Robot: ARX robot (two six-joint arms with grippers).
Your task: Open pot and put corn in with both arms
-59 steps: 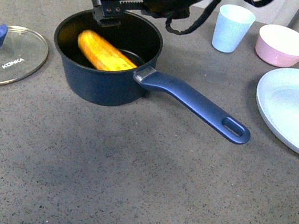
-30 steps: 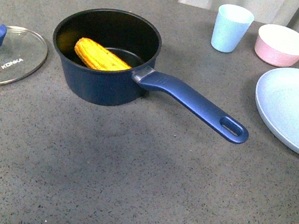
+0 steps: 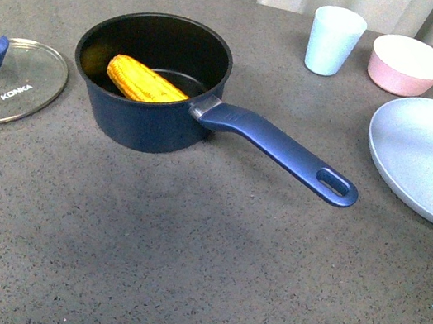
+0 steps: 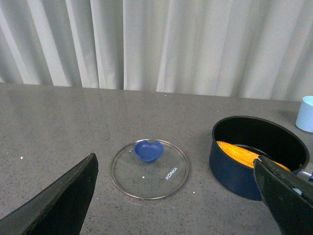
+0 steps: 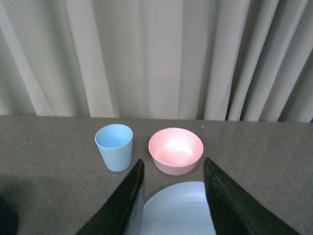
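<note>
Pot [image 3: 146, 108] sits on the grey table [image 3: 180, 273], lid off, w/ corn [image 3: 142, 82] inside. Glass lid [image 3: 8, 83] lies beside it. Off to the right: plate; farther back: cup [image 3: 334, 40], pink bowl [image 3: 408, 66]. Left tool [image 4: 181, 196] wide; right tool [image 5: 173, 200] spread, both holding nothing.

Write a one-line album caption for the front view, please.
Corn cob lying inside the open blue pot, its glass lid set aside on the table, no claw in sight.
</note>
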